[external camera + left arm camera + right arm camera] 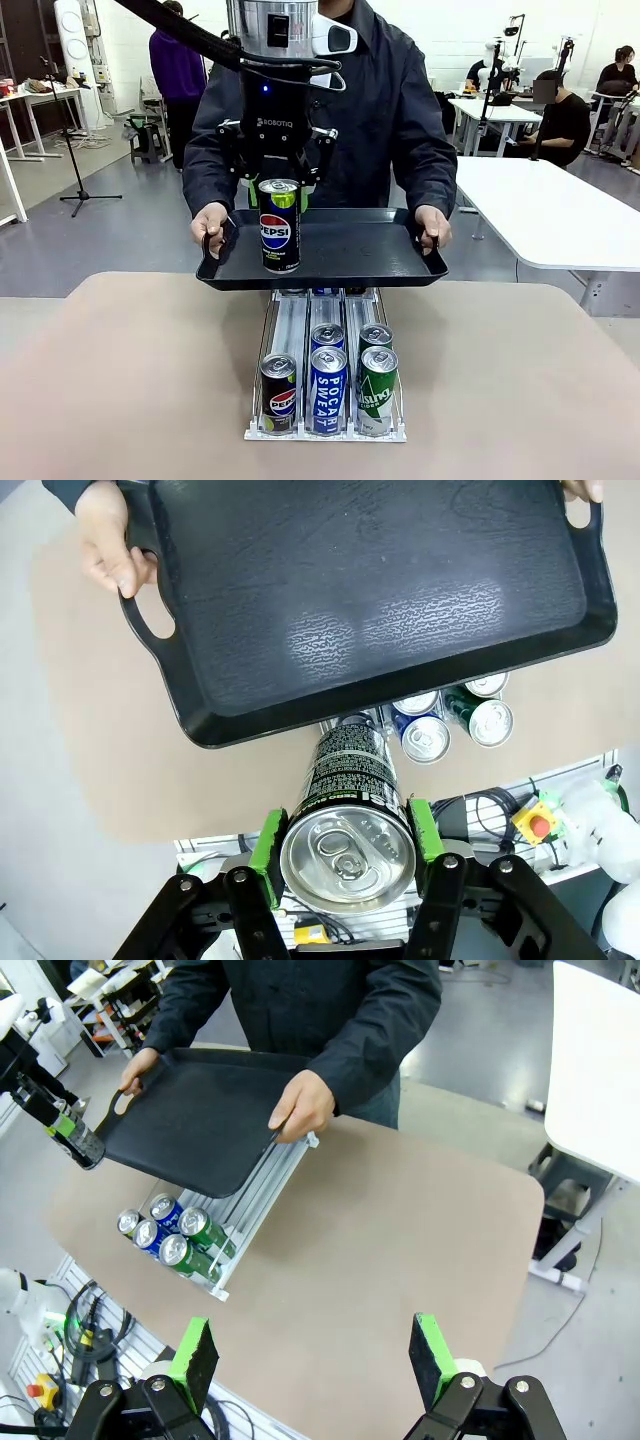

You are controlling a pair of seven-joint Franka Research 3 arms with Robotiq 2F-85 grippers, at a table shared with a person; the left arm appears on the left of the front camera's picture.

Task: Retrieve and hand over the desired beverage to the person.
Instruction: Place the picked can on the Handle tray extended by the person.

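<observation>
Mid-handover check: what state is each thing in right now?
Left gripper: jaws shut on Pepsi can.
Pepsi can: upright, unopened, by the tray's near rim.
Right gripper: jaws open, empty.
Tray: bare, person holding both handles.
Rack: five upright cans in it.

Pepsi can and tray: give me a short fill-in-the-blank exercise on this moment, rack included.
1. The left hand is shut on a ___ can.
2. The person holds the tray with ___ hands.
3. The right hand is ___ and holds nothing.
4. The front row of the rack holds ___ cans.
Missing words: Pepsi; both; open; three.
</observation>
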